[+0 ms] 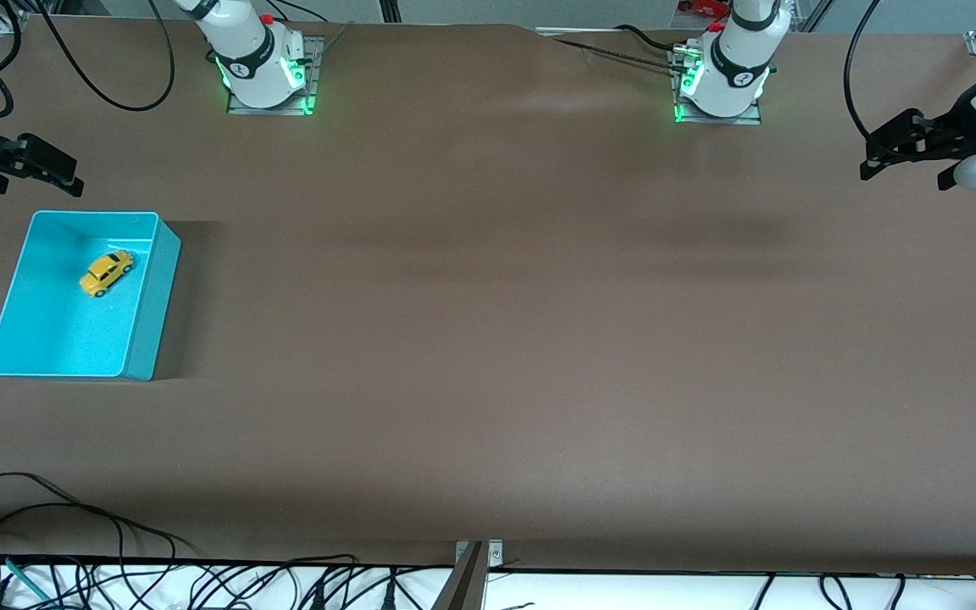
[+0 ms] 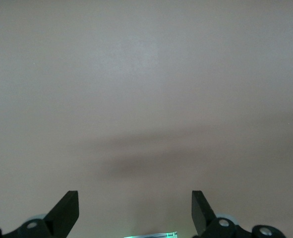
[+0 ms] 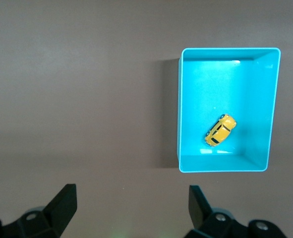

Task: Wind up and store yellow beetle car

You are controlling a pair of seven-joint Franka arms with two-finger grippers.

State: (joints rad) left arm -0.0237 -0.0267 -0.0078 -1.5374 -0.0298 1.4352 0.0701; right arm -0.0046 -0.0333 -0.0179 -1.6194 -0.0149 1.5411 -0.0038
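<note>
Brown table (image 1: 488, 356) carries only the turquoise bin (image 1: 145, 339) at the right arm's end, and the yellow beetle car (image 1: 106, 273) already lies inside it. Both pincers hang wide and hold nothing: the right pincer (image 3: 131, 203) beside the bin, the left pincer (image 2: 135, 208) waiting over bare table. One risk: if the spring is not wound, a grasp from above may clip the bin wall.

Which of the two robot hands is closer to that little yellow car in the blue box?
The right hand: it hangs open just past the turquoise bin holding the yellow beetle car. The left hand, also open, waits at the table's left arm end.
</note>
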